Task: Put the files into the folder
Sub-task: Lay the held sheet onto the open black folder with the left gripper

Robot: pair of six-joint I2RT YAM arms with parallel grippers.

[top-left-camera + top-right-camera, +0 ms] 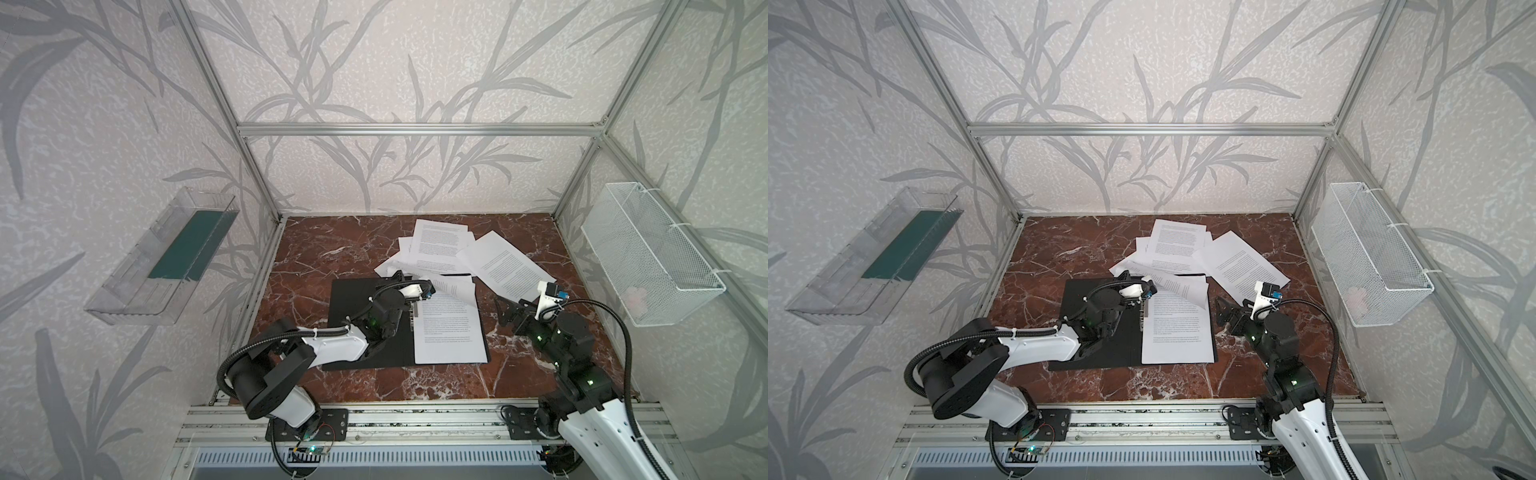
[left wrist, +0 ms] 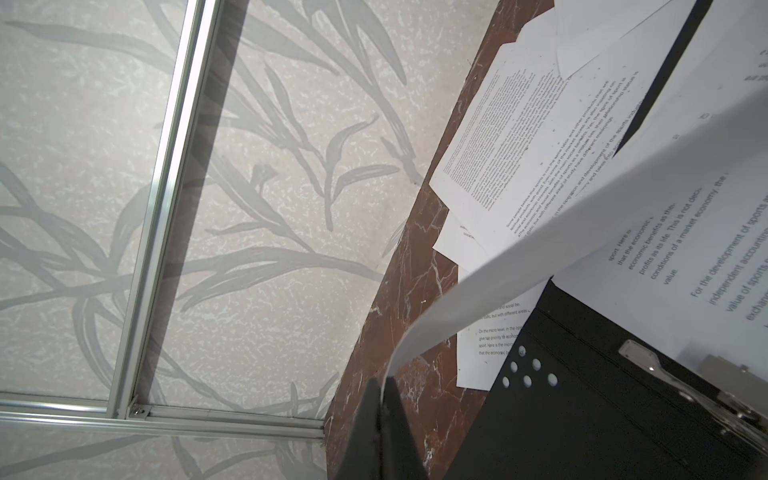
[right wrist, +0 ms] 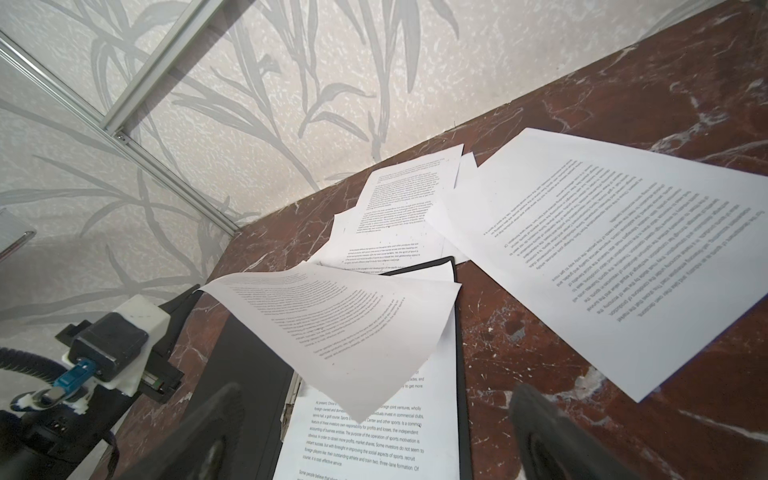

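In both top views I saw the folder (image 1: pixel 351 297) lying open and flat on the marble table (image 1: pixel 307 257), black inside up, with a filed sheet (image 1: pixel 449 332) resting on its right half. The left gripper (image 1: pixel 397 276) sat at the folder's far edge, pinched shut on a corner of a lifted sheet (image 1: pixel 453 289) that curled above the filed one. The loose files (image 1: pixel 440 241) were fanned out just behind the folder, and a lone sheet (image 1: pixel 505 266) lay to their right. The right gripper (image 1: pixel 505 311) hovered just right of the folder, jaws spread, holding nothing. A wire basket (image 1: pixel 648 253) hung on the right wall. From the left wrist, the left gripper (image 2: pixel 381 380) was closed tight on the lifted sheet (image 2: pixel 540 249), which arched away over the folder (image 2: pixel 582 407) and its metal clip (image 2: pixel 648 365). From the right wrist, the right gripper (image 3: pixel 378 390) showed its fingers wide apart and empty. Beyond them the lifted sheet (image 3: pixel 332 324) hung over the filed sheet (image 3: pixel 374 449); I could not tell whether its low corner touched. The lone sheet (image 3: pixel 602 249) lay flat on the marble beside the folder (image 3: pixel 249 374).
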